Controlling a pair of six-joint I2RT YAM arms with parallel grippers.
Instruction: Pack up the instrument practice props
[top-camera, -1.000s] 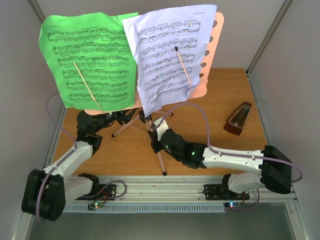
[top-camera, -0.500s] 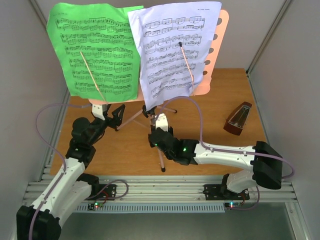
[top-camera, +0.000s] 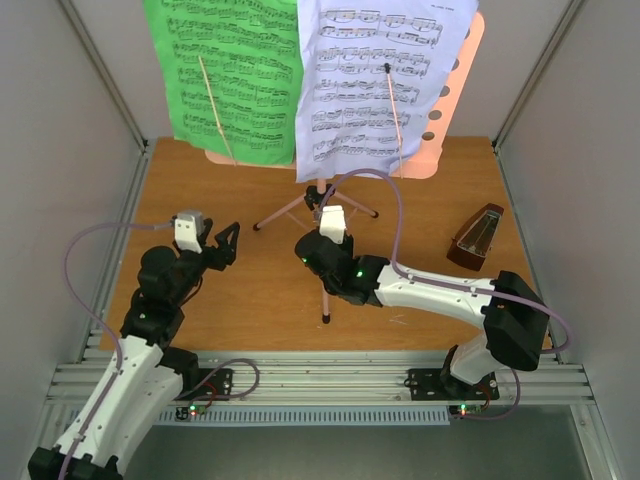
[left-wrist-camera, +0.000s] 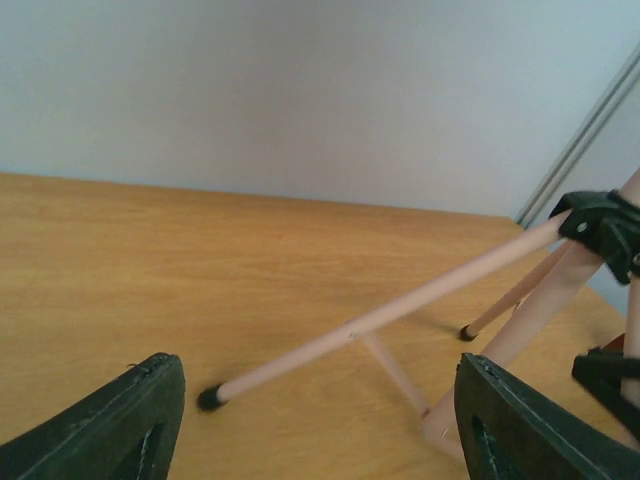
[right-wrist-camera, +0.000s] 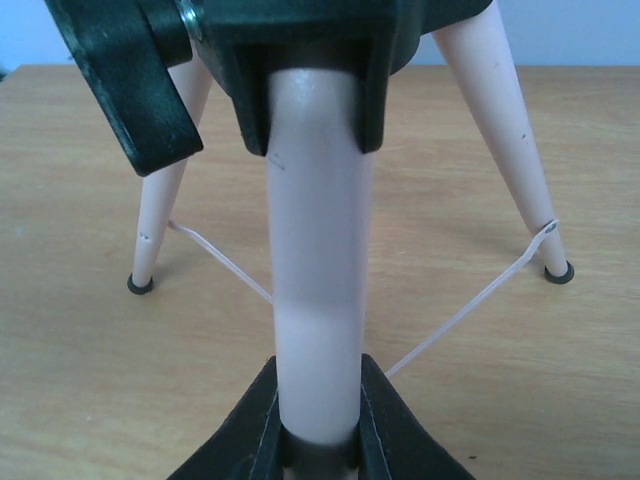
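Note:
The pink tripod music stand (top-camera: 455, 90) stands at the middle back of the table, its desk carrying a green music sheet (top-camera: 240, 70) and a white music sheet (top-camera: 380, 80), each pinned by a thin rod. My right gripper (top-camera: 321, 212) is shut on the stand's near leg just below the black leg hub. My left gripper (top-camera: 220, 248) is open to the left of the stand, nothing between its fingers. In the left wrist view one stand leg (left-wrist-camera: 400, 305) crosses ahead of the left gripper (left-wrist-camera: 315, 400). The reddish-brown metronome (top-camera: 477, 238) stands at the right.
Grey walls with metal posts (top-camera: 110, 90) close in the table on both sides. The stand's near leg ends in a foot (top-camera: 326, 320) close to the front edge. Purple cables (top-camera: 385, 215) loop over the right arm and beside the left arm.
The stand with its sheets has shifted toward the back and right. My right gripper has closed on the near leg and moved with it. My left gripper has backed away from the legs, staying open.

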